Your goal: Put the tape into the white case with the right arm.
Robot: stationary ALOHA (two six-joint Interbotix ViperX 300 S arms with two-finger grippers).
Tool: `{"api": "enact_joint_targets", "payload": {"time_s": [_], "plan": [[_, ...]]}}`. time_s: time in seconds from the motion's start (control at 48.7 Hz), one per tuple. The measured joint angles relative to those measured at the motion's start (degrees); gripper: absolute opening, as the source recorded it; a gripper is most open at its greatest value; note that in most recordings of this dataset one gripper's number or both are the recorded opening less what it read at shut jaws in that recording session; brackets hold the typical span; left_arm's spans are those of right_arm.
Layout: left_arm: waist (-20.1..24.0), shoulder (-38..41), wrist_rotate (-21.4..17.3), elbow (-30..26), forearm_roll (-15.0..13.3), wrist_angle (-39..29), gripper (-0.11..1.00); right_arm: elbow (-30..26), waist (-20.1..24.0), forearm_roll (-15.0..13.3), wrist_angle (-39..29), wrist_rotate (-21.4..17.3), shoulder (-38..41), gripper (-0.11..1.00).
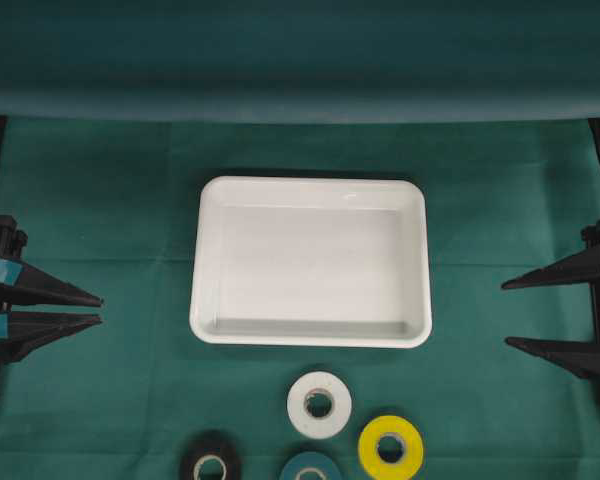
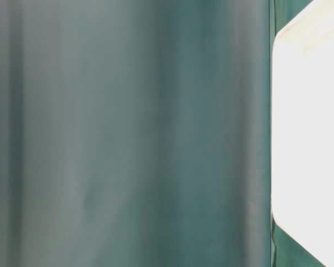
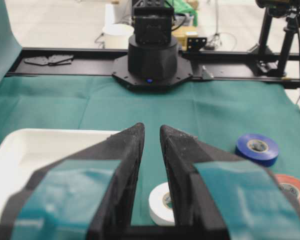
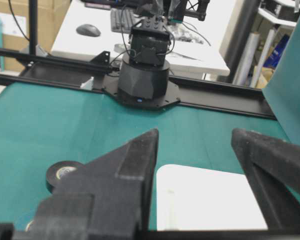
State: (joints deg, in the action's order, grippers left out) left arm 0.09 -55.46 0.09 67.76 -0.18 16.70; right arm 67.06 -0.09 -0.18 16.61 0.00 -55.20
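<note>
Overhead view: the white case (image 1: 311, 262) sits at table centre on green cloth (image 1: 100, 400). Four tape rolls lie at its 6 o'clock: white (image 1: 319, 404), yellow (image 1: 390, 447), teal (image 1: 311, 468), black (image 1: 210, 462). The right gripper (image 1: 508, 313), at the case's 3 o'clock, stands with jaws apart and empty; the left gripper (image 1: 101, 308), at 9 o'clock, has jaws narrowly parted, empty. The rolls look light, stiff and smooth; pinching one wall, a finger through the core, seems the surest hold.
</note>
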Motion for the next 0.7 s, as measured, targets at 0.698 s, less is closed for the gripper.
{"api": "enact_joint_targets", "payload": {"time_s": [0.698], "plan": [[0.7, -13.4, 1.9, 8.8, -1.4, -9.1, 0.0, 2.6, 0.0, -0.5, -3.0, -0.2, -3.2, -0.09]]}}
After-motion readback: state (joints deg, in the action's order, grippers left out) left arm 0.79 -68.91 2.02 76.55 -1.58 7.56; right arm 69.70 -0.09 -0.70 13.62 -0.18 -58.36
